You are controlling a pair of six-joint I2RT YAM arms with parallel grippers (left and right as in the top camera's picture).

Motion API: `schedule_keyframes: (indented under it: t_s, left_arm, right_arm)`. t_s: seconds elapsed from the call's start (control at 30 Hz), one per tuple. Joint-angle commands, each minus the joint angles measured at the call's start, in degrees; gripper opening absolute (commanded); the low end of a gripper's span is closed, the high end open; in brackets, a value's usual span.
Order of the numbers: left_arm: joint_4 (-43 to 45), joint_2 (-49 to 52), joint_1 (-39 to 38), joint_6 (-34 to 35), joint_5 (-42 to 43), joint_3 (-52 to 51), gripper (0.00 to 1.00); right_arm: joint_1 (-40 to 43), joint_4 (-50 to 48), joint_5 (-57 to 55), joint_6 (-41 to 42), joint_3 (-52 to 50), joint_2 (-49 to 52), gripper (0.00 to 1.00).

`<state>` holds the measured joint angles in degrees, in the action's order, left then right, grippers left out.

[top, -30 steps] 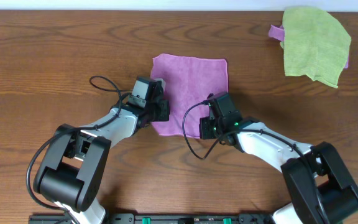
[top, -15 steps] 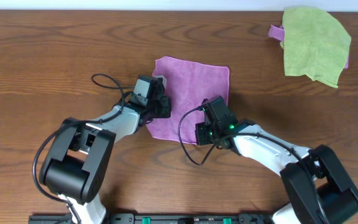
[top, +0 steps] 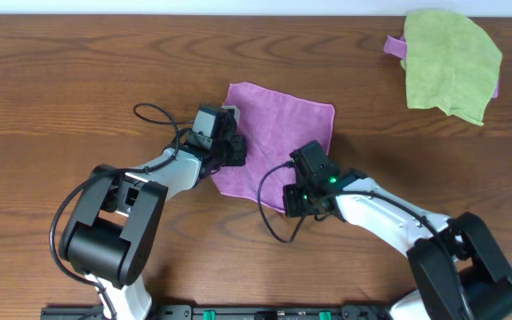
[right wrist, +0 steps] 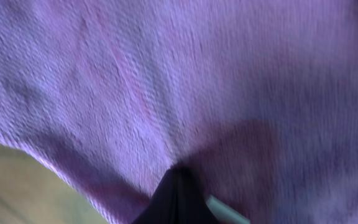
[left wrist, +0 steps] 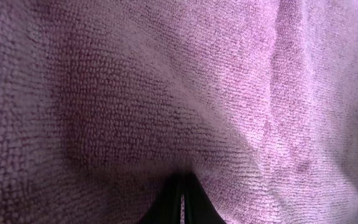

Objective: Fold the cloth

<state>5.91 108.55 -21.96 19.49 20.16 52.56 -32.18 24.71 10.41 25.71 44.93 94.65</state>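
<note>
The purple cloth (top: 281, 124) lies mid-table, skewed, with its near edge bunched between the two arms. My left gripper (top: 232, 151) is shut on the cloth's near-left part. My right gripper (top: 294, 197) is shut on the near-right corner. In the left wrist view the cloth (left wrist: 197, 93) fills the frame, and the closed dark tips of the left gripper (left wrist: 181, 183) pinch a pleat of it. In the right wrist view the cloth (right wrist: 166, 74) drapes away from the closed tips of the right gripper (right wrist: 178, 177), and its hemmed edge runs down to the right.
A larger lime-green cloth (top: 452, 62) lies at the far right of the wooden table (top: 78, 80). A bit of another purple cloth (top: 394, 44) peeks out from under its left side. Black cables loop beside both wrists.
The right gripper has drawn its corner towards the table's front edge. The left gripper has edged away and to the right. The cloth has swung round, and its far-right corner has shifted right.
</note>
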Motion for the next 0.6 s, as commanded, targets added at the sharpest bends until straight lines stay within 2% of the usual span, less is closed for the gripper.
schedule_keyframes:
  t_s: [0.0,0.27,0.43,0.57]
  left_arm:
    - [-1.7,3.5,-0.1,0.2,-2.4,-1.2,0.06]
    - [-2.7,3.5,-0.1,0.2,-2.3,-0.9,0.06]
    - [-3.8,3.5,-0.1,0.2,-2.3,-0.6,0.06]
    - [-9.7,3.1,-0.1,-0.4,-2.3,2.9,0.06]
  right_arm:
    - [-1.2,4.2,-1.0,0.8,-2.5,-1.4,0.01]
    - [-2.1,11.3,-1.3,0.8,-2.6,-8.6,0.01]
    - [-3.8,9.1,-3.3,0.9,-2.6,-8.6,0.01]
    - [-3.8,8.0,-3.6,1.0,-2.6,-8.6,0.01]
